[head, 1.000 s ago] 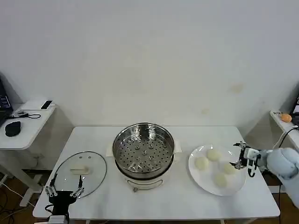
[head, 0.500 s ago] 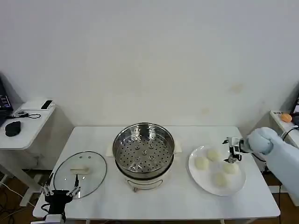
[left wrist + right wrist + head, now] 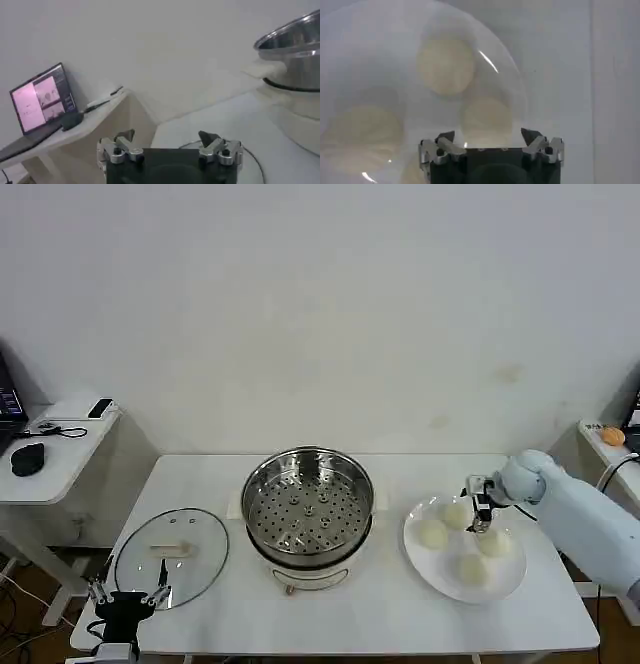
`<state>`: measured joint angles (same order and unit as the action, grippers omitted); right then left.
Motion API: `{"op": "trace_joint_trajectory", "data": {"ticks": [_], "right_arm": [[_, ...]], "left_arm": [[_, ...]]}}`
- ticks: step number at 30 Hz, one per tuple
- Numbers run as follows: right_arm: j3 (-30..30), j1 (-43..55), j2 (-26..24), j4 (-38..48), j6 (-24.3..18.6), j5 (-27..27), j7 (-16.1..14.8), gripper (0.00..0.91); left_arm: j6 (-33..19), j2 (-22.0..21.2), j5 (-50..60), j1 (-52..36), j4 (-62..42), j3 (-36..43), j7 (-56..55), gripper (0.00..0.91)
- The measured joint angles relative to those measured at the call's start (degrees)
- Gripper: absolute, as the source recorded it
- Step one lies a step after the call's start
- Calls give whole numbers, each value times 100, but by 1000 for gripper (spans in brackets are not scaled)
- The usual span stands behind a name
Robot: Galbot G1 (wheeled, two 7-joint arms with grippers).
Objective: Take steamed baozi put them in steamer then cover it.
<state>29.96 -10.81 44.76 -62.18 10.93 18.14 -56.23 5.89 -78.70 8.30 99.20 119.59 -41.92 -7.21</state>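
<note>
I have the right gripper [image 3: 482,506] hanging over the far side of the flat white plate [image 3: 425,562], its fingers [image 3: 446,138] spread apart and holding nothing, just above the steamed baozi [image 3: 433,533]. From the right wrist view the four buns look smooth, round and cream-white, one [image 3: 486,117] sitting directly between the open fingers and another [image 3: 445,64] beyond it on the glossy plate. The steamer [image 3: 307,502], a round shiny stainless-steel pot with a hole-dotted tray on a white base, stands at the middle of the white counter [image 3: 390,614], uncovered and with no buns inside. The cover [image 3: 171,556], a clear glass disc with a metal rim and a whitish bar handle, lies flat on the counter to the steamer's left. My left gripper [image 3: 126,596] waits at the near edge beside the cover, fingers [image 3: 125,137] open.
</note>
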Motion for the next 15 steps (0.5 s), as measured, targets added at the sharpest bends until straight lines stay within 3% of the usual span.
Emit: {"op": "trace_joint_trajectory", "data": {"ticks": [3, 6, 15], "right_arm": [[44, 25, 75, 94, -1, 20, 1, 877], [82, 34, 110, 141, 0, 28, 0, 786], [178, 85, 120, 176, -1, 32, -23, 715]], "left_arm": [[0, -12, 9, 1, 1, 1, 0, 907], [4, -12, 18, 20, 15, -2, -1, 907], [9, -17, 20, 53, 63, -18, -7, 907]]}}
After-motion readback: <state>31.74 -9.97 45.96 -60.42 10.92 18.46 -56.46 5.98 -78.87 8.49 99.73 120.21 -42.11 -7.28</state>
